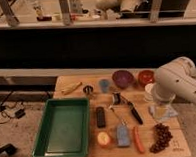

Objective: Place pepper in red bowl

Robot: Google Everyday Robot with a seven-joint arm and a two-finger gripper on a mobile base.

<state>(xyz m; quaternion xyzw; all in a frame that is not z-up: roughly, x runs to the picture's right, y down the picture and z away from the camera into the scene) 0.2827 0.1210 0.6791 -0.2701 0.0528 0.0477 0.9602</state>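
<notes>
Near the front edge of the desk (143, 106), right of centre, the pepper (138, 139) lies lengthwise between a blue object (122, 136) and a cluster of dark grapes (161, 136). Far back on the right sits the red bowl (146, 77), just beside the purple bowl (122, 78) on its left, well apart from the pepper. Reaching in from the right, the white arm (179, 80) holds the tool (162, 110) low over the desk's right side, between bowl and grapes; whether it is apart or together cannot be told. A green tray (64, 127) fills the left.
</notes>
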